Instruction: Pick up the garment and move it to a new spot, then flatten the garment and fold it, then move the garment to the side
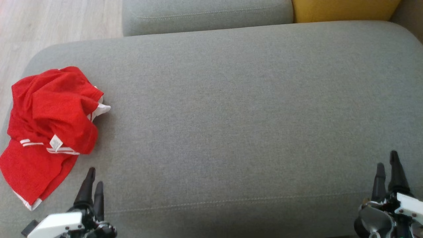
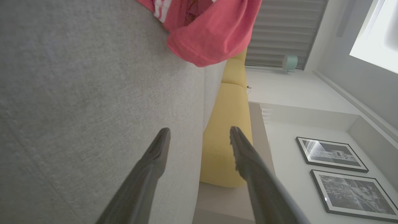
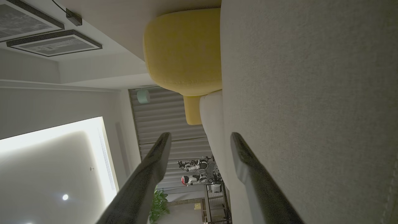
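Observation:
The garment [image 1: 49, 125] is red with white stripes and a white label. It lies crumpled at the left end of the grey sofa cushion [image 1: 231, 115], part of it draped over the cushion's left edge. In the left wrist view the garment [image 2: 208, 31] shows at the top, well beyond the fingertips. My left gripper [image 1: 93, 177] hovers at the front left, just right of the garment's lower part, open and empty. My right gripper [image 1: 386, 162] is at the front right, far from the garment, open and empty. The left gripper [image 2: 200, 133] and the right gripper [image 3: 201, 138] each show two spread fingers with nothing between them.
A second grey cushion [image 1: 205, 13] and a yellow cushion [image 1: 343, 10] lie behind the seat. Pale wooden floor [image 1: 49, 23] lies at the far left. Framed pictures [image 2: 335, 155] hang on the wall. Wide bare cushion stretches between the two grippers.

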